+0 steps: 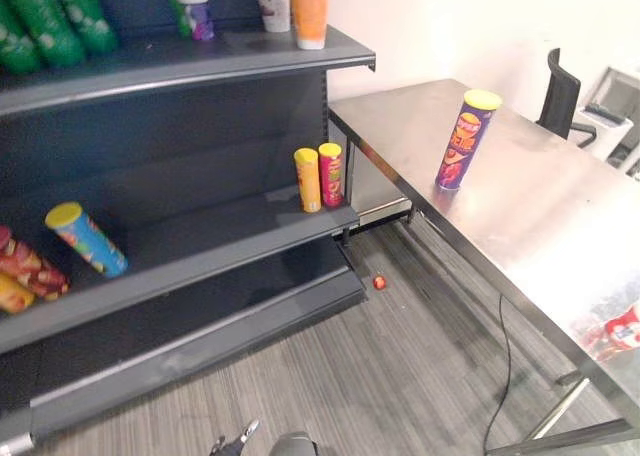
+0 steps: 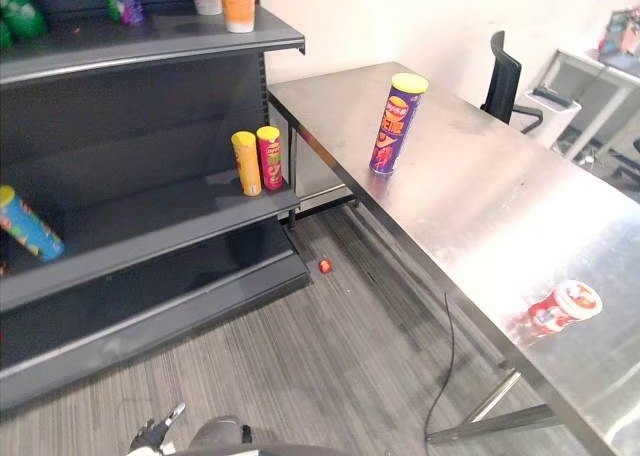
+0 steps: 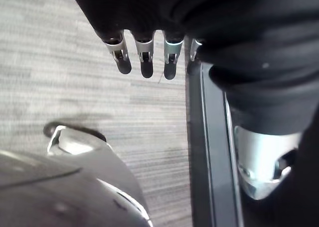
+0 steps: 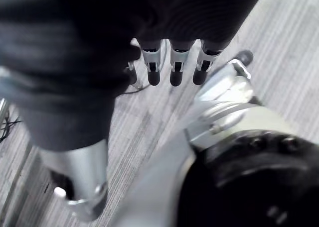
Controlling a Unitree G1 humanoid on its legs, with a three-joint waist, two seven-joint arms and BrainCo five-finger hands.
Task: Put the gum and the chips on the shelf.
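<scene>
The shelf [image 1: 220,238] occupies the left half of the left eye view. Its middle board is mostly bare, with 2 small cans [image 1: 307,181] at its right end. The steel table [image 1: 545,211] runs from the centre to the lower right of the frame. The chips can [image 1: 465,141], purple with a yellow lid, stands upright on the table, right of centre in the upper half of the frame. Its long axis is vertical, lid up, and it is well apart from the shelf. Expected handling: a light, stiff, thin-walled tube with a smooth wrap, which tips easily and dents under a hard squeeze. Grasp it around mid-body, fingers opposing the thumb. The left hand [image 3: 145,56] and the right hand [image 4: 175,67] hang over the floor [image 1: 400,376], fingers straight and released, holding nothing. The gum container [image 2: 560,306], red with a white cap, stands upright on the table at the lower right of the right eye view. Its long axis is vertical, cap up, though it looks tilted to the right in the frame. Expected handling: small, light, hard and round, so it probably rolls. Pinch across the body, not the cap.
</scene>
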